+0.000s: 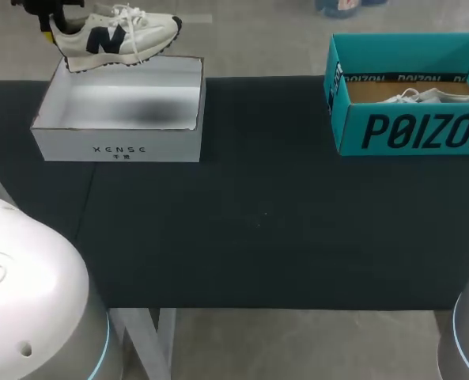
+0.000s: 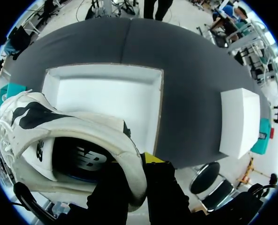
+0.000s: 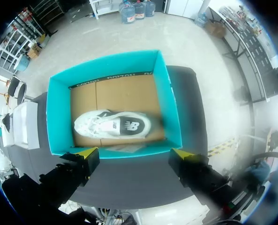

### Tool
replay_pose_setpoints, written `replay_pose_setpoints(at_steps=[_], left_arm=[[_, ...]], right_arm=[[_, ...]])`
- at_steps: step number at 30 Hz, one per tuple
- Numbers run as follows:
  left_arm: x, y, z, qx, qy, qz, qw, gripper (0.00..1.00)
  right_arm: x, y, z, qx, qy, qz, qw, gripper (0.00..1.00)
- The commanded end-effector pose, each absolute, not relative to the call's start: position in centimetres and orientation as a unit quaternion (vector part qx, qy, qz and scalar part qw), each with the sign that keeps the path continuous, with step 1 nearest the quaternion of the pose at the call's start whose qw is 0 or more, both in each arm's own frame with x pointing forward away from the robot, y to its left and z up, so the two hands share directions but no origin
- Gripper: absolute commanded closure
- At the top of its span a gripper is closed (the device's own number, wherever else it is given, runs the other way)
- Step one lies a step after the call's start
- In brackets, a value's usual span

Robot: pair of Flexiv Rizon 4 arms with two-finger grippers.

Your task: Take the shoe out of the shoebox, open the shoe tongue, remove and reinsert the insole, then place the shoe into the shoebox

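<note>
- The table (image 1: 258, 222) is dark. Both arms are almost wholly cut off in the head view, at its far corners.
- The teal shoebox (image 3: 113, 68) lies open under and just ahead of the right pincer (image 3: 135, 153). In the head view it runs off at the side.
- The white shoebox (image 2: 103, 70) sits open, under and ahead of the left pincer (image 2: 135, 165), with its long side across the pincer's line.
- The shoe (image 1: 115, 36) is white with a dark mark on its side. It hangs in the air over the far edge of the white shoebox, sole down.
  - Its long axis runs sideways from the left pincer, heel at the pincer and toe towards the teal shoebox.
  - In the left wrist view the toe slides out to the black rim.
- A second shoe (image 3: 113, 125) lies in the teal shoebox, between the lines of the right pincer's fingers and ahead of them. Its long axis follows the box's length. It is blurred, but its toe points towards the white shoebox.
- The left pincer is clamped on the shoe's heel rim, one finger inside the opening and one outside. The heel covers one tip, so only one yellow tip shows.
- The right pincer hangs above the teal shoebox, pointing down. Its fingers are spread wide and hold nothing.
</note>
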State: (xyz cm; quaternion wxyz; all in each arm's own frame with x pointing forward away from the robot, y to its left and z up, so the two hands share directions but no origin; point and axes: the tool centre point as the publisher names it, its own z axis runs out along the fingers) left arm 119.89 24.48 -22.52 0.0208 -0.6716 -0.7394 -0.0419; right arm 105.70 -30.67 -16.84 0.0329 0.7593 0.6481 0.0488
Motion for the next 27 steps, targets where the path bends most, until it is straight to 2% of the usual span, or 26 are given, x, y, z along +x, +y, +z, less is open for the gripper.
replay_pose_setpoints(at_steps=[1, 10, 19, 27], left_arm=[[118.3, 24.3, -22.3, -0.672, -0.737, -0.073, -0.007, 1.00], [118.3, 24.3, -22.3, -0.672, -0.737, -0.073, -0.007, 1.00], [114.1, 18.8, -20.8, -0.635, -0.763, -0.119, 0.031, 1.00], [110.2, 15.1, -19.8, -0.614, -0.780, -0.122, 0.011, 1.00]], right_arm=[[105.7, -30.7, -16.8, 0.760, 0.648, 0.049, 0.033, 0.00], [105.7, -30.7, -16.8, 0.760, 0.648, 0.049, 0.033, 0.00], [105.7, -30.7, -16.8, 0.760, 0.648, 0.049, 0.033, 0.00], [105.7, -30.7, -16.8, 0.760, 0.648, 0.049, 0.033, 0.00]])
